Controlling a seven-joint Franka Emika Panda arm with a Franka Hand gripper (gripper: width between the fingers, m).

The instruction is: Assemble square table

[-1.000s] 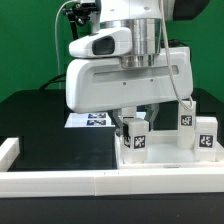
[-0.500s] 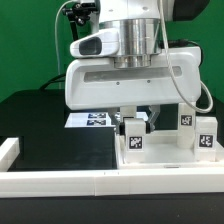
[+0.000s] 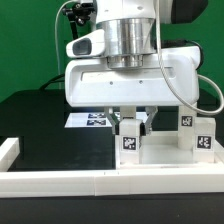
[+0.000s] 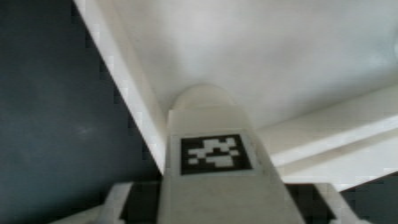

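The gripper (image 3: 131, 122) has its fingers (image 4: 121, 205) clamped on a short white tagged leg (image 4: 217, 150), held upright between them over the tabletop panel (image 4: 267, 60); judged light, rigid, smooth plastic, best held at its flat sides above the tag.

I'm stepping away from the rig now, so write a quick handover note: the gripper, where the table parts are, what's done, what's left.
Gripper: closed on a tagged leg, held upright on the square table panel.
Parts: the panel lies flat against the L-shaped rail. Two more legs stand at the exterior view's right. A fourth leg is partly visible behind the held leg.
Marker board: behind the arm, on the black table.
Done: those legs look mounted, though seating can't be confirmed.
Left: finish the held leg, then fit any remaining.
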